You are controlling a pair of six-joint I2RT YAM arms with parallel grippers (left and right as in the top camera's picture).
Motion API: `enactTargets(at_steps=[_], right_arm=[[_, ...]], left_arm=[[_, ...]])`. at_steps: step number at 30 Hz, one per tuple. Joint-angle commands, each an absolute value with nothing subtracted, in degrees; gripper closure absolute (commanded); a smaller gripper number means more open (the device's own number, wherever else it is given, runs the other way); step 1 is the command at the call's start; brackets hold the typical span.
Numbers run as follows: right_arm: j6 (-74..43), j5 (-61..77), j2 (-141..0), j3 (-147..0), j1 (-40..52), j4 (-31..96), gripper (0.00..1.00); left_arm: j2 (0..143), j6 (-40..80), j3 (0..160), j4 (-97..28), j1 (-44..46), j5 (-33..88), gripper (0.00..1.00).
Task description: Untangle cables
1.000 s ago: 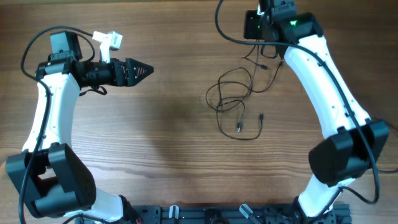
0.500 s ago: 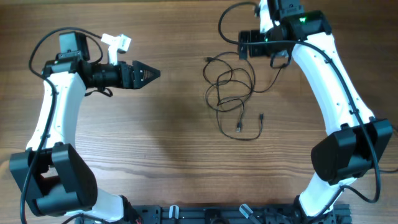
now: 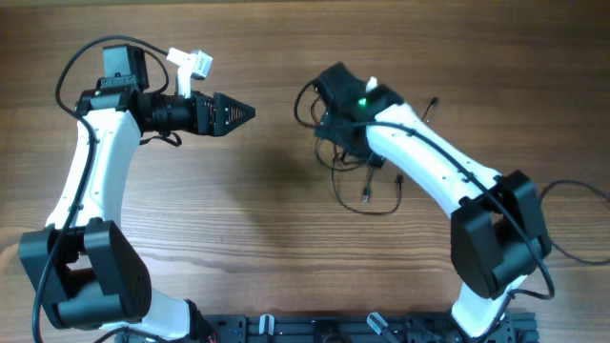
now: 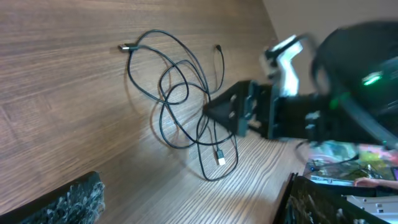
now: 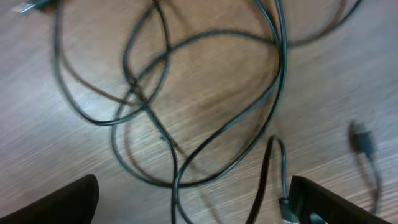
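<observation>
Where the overhead camera looks down, the cables (image 3: pixel 366 193) lie tangled on the desk (image 3: pixel 257 210) right of centre. The right arm (image 3: pixel 429 160) reaches over their upper loops, and the left arm (image 3: pixel 78 181) points toward them from well apart. From the left wrist, its own jaws stand wide at the lower corners, with the cables ahead beneath the right arm's blurred head. From the right wrist, those jaws also stand wide, holding nothing, above crossed loops and a plug (image 5: pixel 362 140).
</observation>
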State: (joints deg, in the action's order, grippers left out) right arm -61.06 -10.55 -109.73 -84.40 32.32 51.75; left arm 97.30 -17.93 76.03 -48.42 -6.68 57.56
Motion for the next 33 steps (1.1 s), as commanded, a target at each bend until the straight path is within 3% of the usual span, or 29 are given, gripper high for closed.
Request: enactTargets(at_steps=[1, 3, 4, 5, 8, 10, 22, 24, 25, 33], right_arm=[[-67.96, -9.98, -110.37, -79.05, 32.99, 48.16, 0.0], [-68.12, -10.02, -110.37, -79.02, 33.06, 48.01, 0.09], [-69.47, -10.0, -110.39, -79.02, 33.06, 47.77, 0.25], [-69.6, -9.76, -110.39, -79.02, 33.1, 47.31, 0.33], [-70.52, -8.93, -110.39, -79.0, 33.17, 47.2, 0.4], [-70.52, -8.93, -110.39, -78.94, 33.17, 47.2, 0.53], [-70.76, -4.47, -110.39, -71.48, 33.15, 38.02, 0.51], [-65.65, -2.39, -110.39, -71.5, 33.17, 34.0, 0.38], [-65.84, -2.42, -110.39, -71.48, 33.17, 33.65, 0.37], [-66.63, -4.64, -110.43, -70.41, 33.17, 33.93, 0.43]], left_arm=[[97.69, -18.94, 75.96, -48.23, -6.66, 56.51, 0.01], [97.69, -19.11, 75.96, -48.21, -6.66, 56.05, 0.01], [97.69, -19.11, 75.96, -48.21, -6.66, 56.07, 0.01], [97.69, -19.11, 75.96, -48.21, -6.66, 56.07, 0.01], [97.69, -19.09, 75.96, -48.23, -6.66, 56.1, 0.01], [97.69, -19.07, 75.96, -48.27, -6.66, 56.1, 0.01], [97.67, -19.07, 75.96, -48.88, -6.66, 56.12, 0.01], [97.67, -19.07, 75.96, -48.9, -6.66, 56.12, 0.01], [97.67, -19.07, 75.96, -48.88, -6.66, 56.12, 0.01], [97.67, -18.98, 75.96, -48.95, -6.66, 56.21, 0.01]])
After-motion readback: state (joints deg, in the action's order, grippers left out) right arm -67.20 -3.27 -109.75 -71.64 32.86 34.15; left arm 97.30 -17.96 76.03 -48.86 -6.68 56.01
